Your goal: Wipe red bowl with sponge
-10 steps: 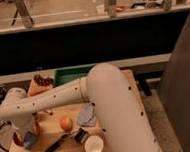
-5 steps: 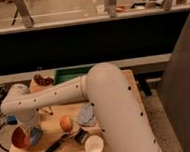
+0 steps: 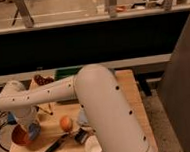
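Observation:
The red bowl (image 3: 18, 137) sits on the wooden table (image 3: 125, 95) near its front left corner. A blue sponge (image 3: 34, 130) lies at the bowl's right rim, right under the end of my white arm. My gripper (image 3: 30, 127) is down at the bowl, on or just above the sponge, and the wrist mostly hides it. The arm sweeps in from the right across the middle of the table.
An orange (image 3: 66, 123) lies right of the bowl. A black-handled tool (image 3: 54, 145) and a white cup (image 3: 93, 146) are near the front edge. A green bin (image 3: 67, 73) and a dish of dark red items (image 3: 42, 80) stand at the back.
The arm's end has shifted right over the bowl. The blue sponge now shows at the bowl's right rim. The other objects have not moved.

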{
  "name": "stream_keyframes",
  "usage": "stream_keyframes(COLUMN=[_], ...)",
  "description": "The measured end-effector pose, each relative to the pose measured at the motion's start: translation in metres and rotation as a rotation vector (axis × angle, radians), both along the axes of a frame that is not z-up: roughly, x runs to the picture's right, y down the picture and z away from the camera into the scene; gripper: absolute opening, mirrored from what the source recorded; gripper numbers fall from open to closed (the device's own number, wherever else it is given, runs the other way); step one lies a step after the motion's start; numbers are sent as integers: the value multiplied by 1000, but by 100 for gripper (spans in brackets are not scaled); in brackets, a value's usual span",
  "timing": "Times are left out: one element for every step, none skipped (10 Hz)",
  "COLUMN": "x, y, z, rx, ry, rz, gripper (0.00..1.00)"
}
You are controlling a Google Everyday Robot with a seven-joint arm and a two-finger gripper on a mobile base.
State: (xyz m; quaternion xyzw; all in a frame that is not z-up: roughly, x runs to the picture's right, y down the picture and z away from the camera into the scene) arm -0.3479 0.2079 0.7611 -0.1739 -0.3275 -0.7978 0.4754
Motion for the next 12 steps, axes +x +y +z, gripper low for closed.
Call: stream_keyframes(x=[-7, -14, -20, -23, -29, -33, -38, -41, -45, -45, -44, -42], y=[-3, -2, -1, -2, 0, 2, 5, 10, 16, 18, 20, 21], z=[0, -2, -4, -5, -7, -9, -12, -16, -22, -26, -30, -34], rx=[11, 12, 11, 8, 6, 2, -4, -11, -16, -17, -17, -8], ry=[-14, -35, -60, -77, -97, -114, -134, -154, -177, -196, -214, -238], rz=[-9, -13, -14, -12, -17, -18, -20, -18, -14, -2, 14, 38], gripper=[5, 5, 5, 5, 5, 5, 5, 5, 5, 5, 5, 5])
